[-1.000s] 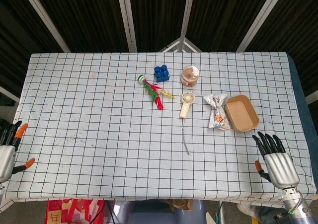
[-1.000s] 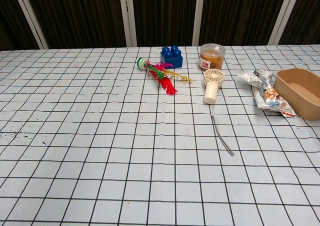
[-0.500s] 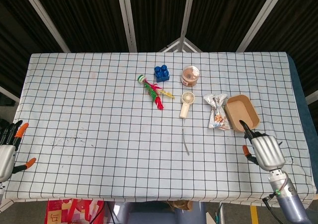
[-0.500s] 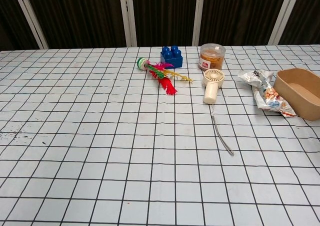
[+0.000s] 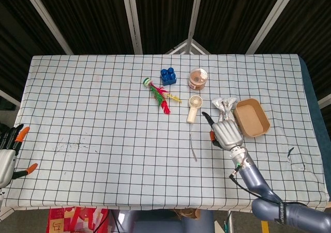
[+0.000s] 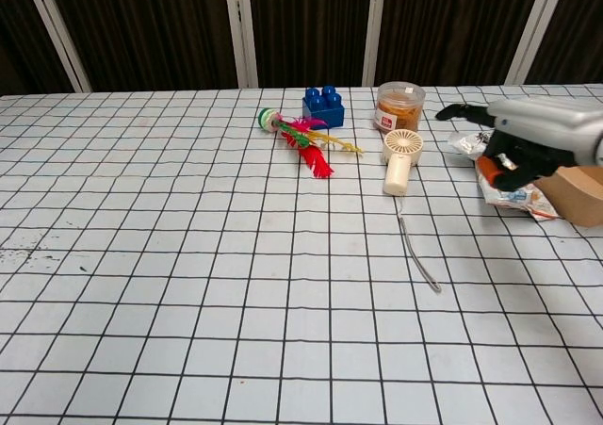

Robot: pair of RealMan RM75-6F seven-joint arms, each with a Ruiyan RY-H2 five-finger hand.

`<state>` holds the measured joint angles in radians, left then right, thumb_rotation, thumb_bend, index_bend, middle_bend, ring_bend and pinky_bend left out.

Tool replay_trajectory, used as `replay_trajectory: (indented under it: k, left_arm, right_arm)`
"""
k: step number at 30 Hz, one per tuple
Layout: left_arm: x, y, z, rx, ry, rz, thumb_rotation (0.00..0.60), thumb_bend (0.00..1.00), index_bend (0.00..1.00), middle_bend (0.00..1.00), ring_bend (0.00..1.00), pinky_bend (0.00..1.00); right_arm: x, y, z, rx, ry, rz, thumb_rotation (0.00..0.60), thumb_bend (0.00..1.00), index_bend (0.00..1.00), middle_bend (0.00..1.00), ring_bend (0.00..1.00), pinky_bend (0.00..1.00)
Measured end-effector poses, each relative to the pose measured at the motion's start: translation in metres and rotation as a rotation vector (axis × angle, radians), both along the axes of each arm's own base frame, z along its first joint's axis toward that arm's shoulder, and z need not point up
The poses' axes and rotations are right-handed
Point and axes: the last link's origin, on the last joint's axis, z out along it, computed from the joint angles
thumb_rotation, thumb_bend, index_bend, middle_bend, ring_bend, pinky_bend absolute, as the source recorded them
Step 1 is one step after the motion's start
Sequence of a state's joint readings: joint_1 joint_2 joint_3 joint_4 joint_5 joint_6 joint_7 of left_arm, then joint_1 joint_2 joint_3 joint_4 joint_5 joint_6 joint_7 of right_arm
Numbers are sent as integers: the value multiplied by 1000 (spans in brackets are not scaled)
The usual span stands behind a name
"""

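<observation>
My right hand [image 5: 226, 133] hovers over the lower part of a snack packet [image 5: 224, 106], just left of a tan box [image 5: 253, 118]. In the chest view this right hand [image 6: 528, 138] hangs above the packet [image 6: 513, 199] with one finger stretched toward the jar [image 6: 399, 106] and the others bent down; I see nothing held in it. My left hand [image 5: 8, 156] stays off the table's left front corner, fingers spread and holding nothing. A cream hand fan [image 5: 194, 108] lies left of the right hand.
A blue brick [image 5: 167, 76], a feathered toy [image 5: 159, 94] and the jar [image 5: 198, 78] sit near the table's far middle. A thin grey cord [image 5: 193, 148] trails from the fan toward the front. The tan box [image 6: 577, 195] stands at the right.
My right hand has swung from the front right corner up and leftward, ending over the snack packet and entering the chest view. The left hand has not moved.
</observation>
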<state>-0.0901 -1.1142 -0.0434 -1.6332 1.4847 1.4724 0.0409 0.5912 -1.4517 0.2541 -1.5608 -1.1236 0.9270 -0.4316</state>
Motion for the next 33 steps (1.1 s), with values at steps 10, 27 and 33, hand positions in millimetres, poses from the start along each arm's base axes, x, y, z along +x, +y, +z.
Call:
replay_trajectory:
  k: [10, 27, 33]
  left_arm:
    - [-4, 2, 5, -1, -34, 15, 600, 30, 0, 0, 0, 0]
    - [-3, 3, 5, -18, -50, 17, 600, 31, 0, 0, 0, 0]
    - [-2, 2, 4, -19, -49, 14, 600, 30, 0, 0, 0, 0]
  right_arm:
    - [15, -29, -50, 47, 35, -51, 600, 686, 0, 796, 856, 849]
    - [9, -48, -71, 43, 70, -108, 600, 687, 0, 796, 856, 849]
    - [5, -49, -69, 38, 70, -122, 600, 687, 0, 796, 856, 849]
